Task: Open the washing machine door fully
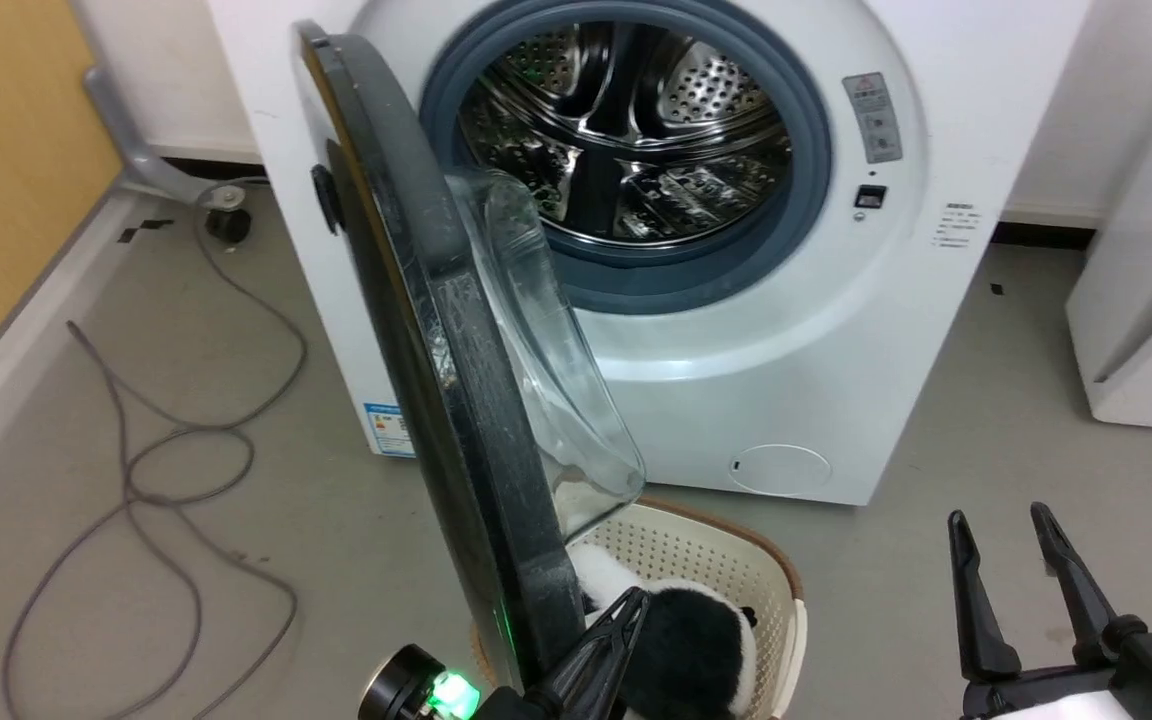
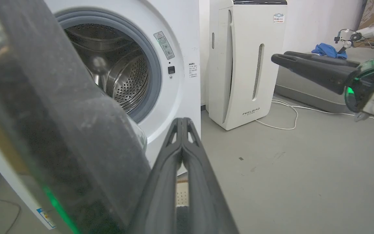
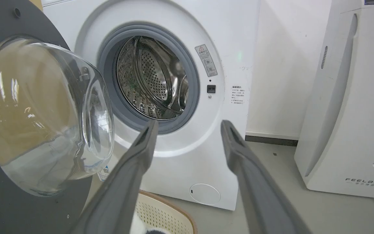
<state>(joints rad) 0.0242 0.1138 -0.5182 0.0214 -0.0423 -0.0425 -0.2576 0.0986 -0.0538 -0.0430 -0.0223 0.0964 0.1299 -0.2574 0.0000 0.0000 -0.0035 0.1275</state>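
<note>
The white washing machine (image 1: pixel 736 380) faces me with its steel drum and grey gasket showing. Its glossy black door (image 1: pixel 436 330) stands swung out on its left hinge, edge-on to the head view, with the glass bowl bulging to the right. My left gripper (image 1: pixel 633 600) is shut with nothing held and lies against the inner side of the door's lower rim. In the left wrist view the closed fingertips (image 2: pixel 182 121) point at the machine (image 2: pixel 180 81), the door (image 2: pixel 60 130) close on the left. My right gripper (image 1: pixel 998 518) hangs open at the lower right, clear of the door (image 3: pixel 44 113).
A cream laundry basket (image 1: pixel 786 570) holding a black-and-white plush toy (image 1: pixel 696 640) sits on the floor under the door. A white air appliance (image 3: pixel 352 113) stands right of the machine. Grey cable (image 1: pixel 186 440) loops over the floor at left, beside a yellow panel (image 1: pixel 6 170).
</note>
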